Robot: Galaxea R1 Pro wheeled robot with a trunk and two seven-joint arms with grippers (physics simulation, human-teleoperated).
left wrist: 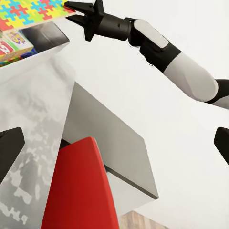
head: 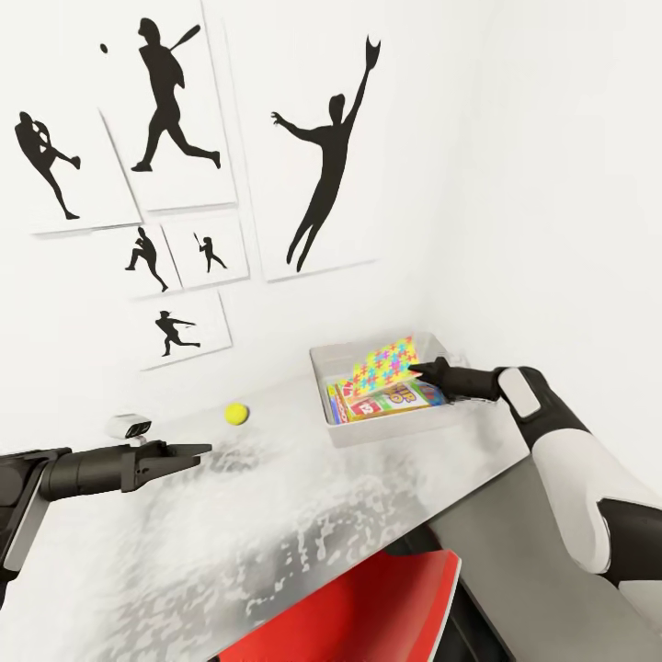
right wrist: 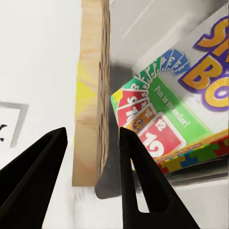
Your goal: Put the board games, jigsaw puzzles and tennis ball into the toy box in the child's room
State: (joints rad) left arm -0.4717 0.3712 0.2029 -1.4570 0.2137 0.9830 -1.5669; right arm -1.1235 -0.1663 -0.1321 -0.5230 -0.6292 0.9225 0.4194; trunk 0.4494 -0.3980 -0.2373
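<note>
Left gripper [head: 204, 450] hovers low over the bench [head: 276, 515] at the near left, arm level, fingers spread and holding nothing. Ball [head: 236, 414] lies just beyond it, near the far wall. Box [head: 386, 425] sits at the far right of the bench, holding game boxes [head: 391, 398]. Right arm reaches in over the box's right rim, its gripper [head: 416, 370] open around a tilted puzzle [head: 379, 364] above the games.

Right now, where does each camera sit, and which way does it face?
Head: above, looking down at the table, toy box, tennis ball; both arms show.
Left wrist: looks across at the right gripper and red chair.
Right wrist: looks past its fingers at the jigsaw puzzle edge-on.
Shared: puzzle, box.
</note>
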